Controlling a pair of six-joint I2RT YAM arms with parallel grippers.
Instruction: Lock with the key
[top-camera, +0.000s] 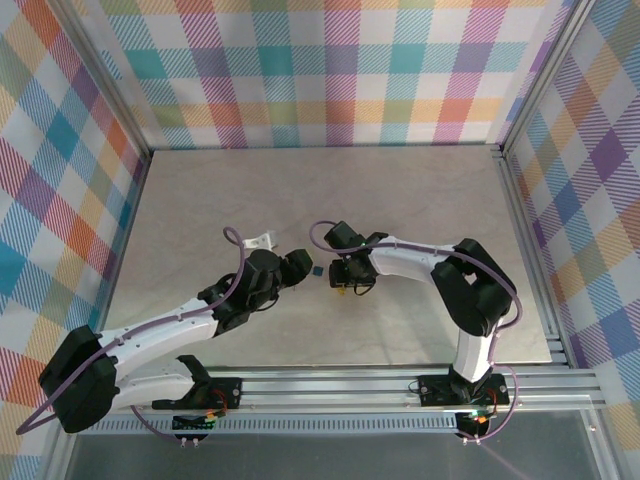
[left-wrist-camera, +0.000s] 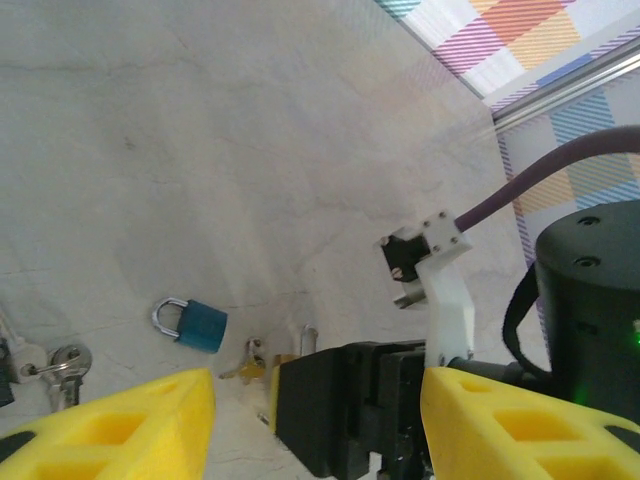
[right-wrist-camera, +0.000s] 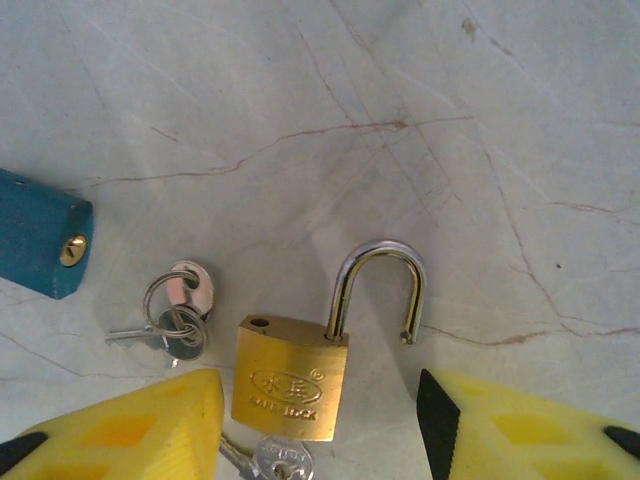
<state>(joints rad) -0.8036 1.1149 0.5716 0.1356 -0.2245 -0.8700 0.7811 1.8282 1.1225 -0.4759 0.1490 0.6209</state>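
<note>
Key below brass padlock runs off-frame; left end effector and right end effector gape empty.

You have a brass padlock lying flat on the marbled surface. Its silver shackle is open: one leg sits in the body, and the other hangs free off to the side. A silver key head shows at the body's bottom edge; you cannot tell whether it sits in the keyhole. Just left lies a ring of small keys, apart from the brass body. Further left is a blue padlock, its keyhole end facing the ring. In the left wrist view its hoop is closed.
</note>
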